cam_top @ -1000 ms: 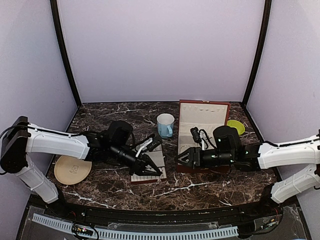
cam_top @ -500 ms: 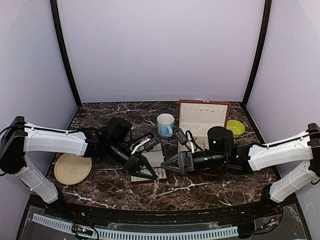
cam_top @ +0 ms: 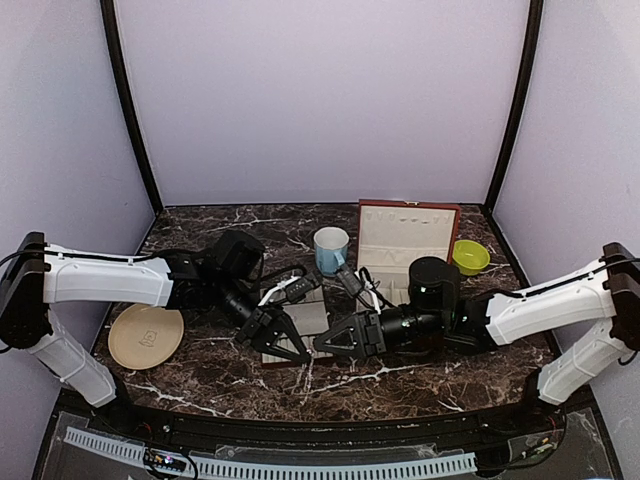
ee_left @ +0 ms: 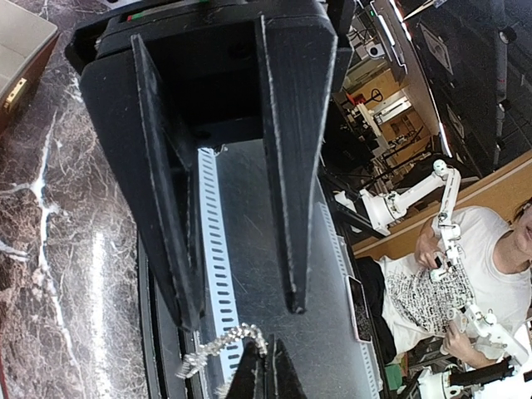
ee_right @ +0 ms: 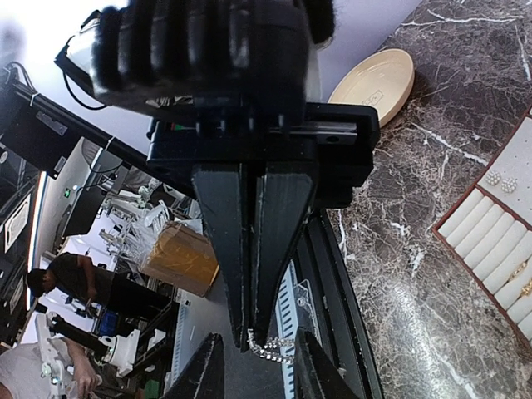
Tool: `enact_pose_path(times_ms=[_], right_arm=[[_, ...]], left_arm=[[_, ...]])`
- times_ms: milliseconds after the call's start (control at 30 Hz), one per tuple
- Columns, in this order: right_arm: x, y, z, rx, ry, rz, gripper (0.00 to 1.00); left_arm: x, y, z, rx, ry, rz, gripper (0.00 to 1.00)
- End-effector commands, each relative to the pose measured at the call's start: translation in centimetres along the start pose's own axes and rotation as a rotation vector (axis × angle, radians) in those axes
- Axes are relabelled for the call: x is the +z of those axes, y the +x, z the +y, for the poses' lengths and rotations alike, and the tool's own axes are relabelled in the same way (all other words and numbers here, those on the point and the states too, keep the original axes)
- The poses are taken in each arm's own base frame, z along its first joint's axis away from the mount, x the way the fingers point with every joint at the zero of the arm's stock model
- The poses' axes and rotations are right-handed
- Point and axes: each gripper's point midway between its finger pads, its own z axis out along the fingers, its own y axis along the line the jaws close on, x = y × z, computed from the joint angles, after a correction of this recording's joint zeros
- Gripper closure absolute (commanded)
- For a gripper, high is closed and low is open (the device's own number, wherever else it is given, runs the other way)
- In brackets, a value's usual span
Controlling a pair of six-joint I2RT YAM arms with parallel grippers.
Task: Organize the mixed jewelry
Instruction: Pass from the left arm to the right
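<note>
Hovers over the marble table [cam_top: 200, 375], just in front of the cream slotted tray [ee_right: 489, 224]. Pinches the fine chain [ee_right: 270, 347] in the fully closed left gripper [ee_right: 253, 328], with a short loop dangling off its tips. Brackets that loop with the right gripper [ee_left: 241, 314], partly open, not yet closed on it. Probably featherlight, limp, slippery and easily snagged. Best taken on the hanging links just beside the left gripper, then squeezed right down.

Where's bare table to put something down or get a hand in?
Free: the back-left corner of the table, left of the mug; the front strip along the near edge, right of the plate. Crowded: centre, where the left gripper and right gripper meet at the chain over the tray, box and bowl close behind.
</note>
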Motion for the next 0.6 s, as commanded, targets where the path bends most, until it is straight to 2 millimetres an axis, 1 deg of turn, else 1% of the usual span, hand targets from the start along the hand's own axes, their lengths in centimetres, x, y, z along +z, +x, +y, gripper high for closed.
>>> enact_pose_path(times_ms=[0,133,300,567], right_arm=[[1.0,-0.8,1.9,-0.059,-0.077,0.003,0.72],[1.7,-0.7,2.2,-0.069,-0.09,0.026,0.74],[2.0,-0.4,2.2,-0.062,-0.094,0.042,0.82],[2.0,0.4,1.7,-0.045,-0.081,0.065,0.85]], left_arm=[[-0.4,-0.4,-1.6,0.03,0.046,0.002,1.0],[-0.4,-0.5,-1.7,0.031,0.051,0.003,1.0],[-0.5,-0.6,-1.8,0.034,0.049,0.0,1.0],[-0.6,-0.9,-2.3,0.042,0.061,-0.006,1.0]])
